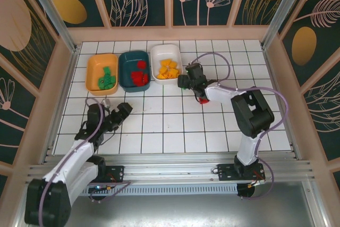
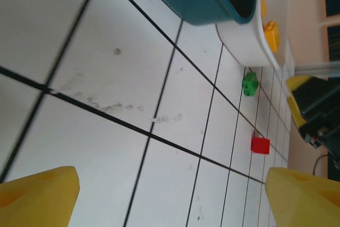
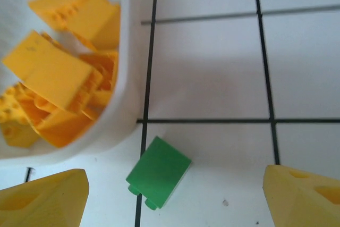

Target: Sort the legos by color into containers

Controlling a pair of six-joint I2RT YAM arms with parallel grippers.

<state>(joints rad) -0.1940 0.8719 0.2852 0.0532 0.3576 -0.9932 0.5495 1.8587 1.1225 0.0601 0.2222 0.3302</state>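
Top external: orange tray (image 1: 94,63) holds green legos (image 1: 107,77), teal tray (image 1: 127,59) red legos (image 1: 139,76), white tray (image 1: 159,52) yellow legos (image 1: 168,70); left tool (image 2: 170,195), right tool (image 1: 186,82) gape empty.

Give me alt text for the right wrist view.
A small green plastic brick lies on the white tiled table just outside the corner of a white plastic tray holding yellow-orange bricks. Two yellow fingertips stand wide apart either side of the brick, touching nothing.

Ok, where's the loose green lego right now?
In the right wrist view the green lego lies on the tiles just off the white tray corner, under the open right gripper.
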